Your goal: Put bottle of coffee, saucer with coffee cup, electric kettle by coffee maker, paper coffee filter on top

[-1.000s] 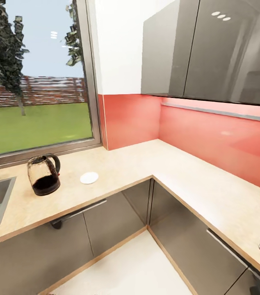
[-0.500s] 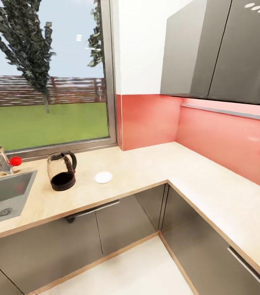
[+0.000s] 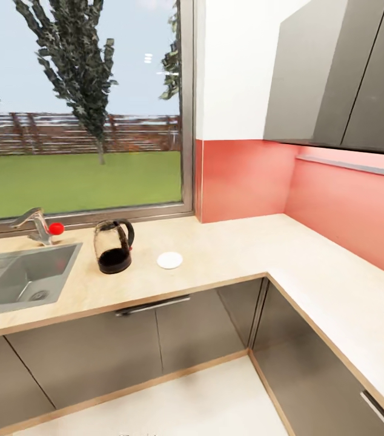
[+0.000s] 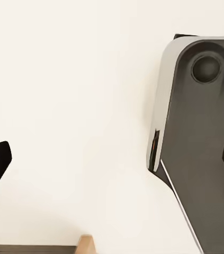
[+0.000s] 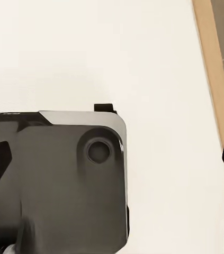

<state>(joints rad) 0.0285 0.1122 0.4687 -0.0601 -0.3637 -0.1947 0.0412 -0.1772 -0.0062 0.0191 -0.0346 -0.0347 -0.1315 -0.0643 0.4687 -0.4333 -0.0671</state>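
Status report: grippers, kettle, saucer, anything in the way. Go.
Both grippers open, holding nothing, pointed at the floor. Kettle upright on the counter beside the sink; saucer just past it, apart, no cup on it. Nothing blocking them.

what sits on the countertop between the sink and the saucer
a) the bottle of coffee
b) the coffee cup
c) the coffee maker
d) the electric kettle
d: in the head view the electric kettle stands on the kitchen countertop, with the sink on one side and the saucer on the other.

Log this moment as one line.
base: in transit | electric kettle, saucer: on kitchen countertop beside sink | grippers: open, empty
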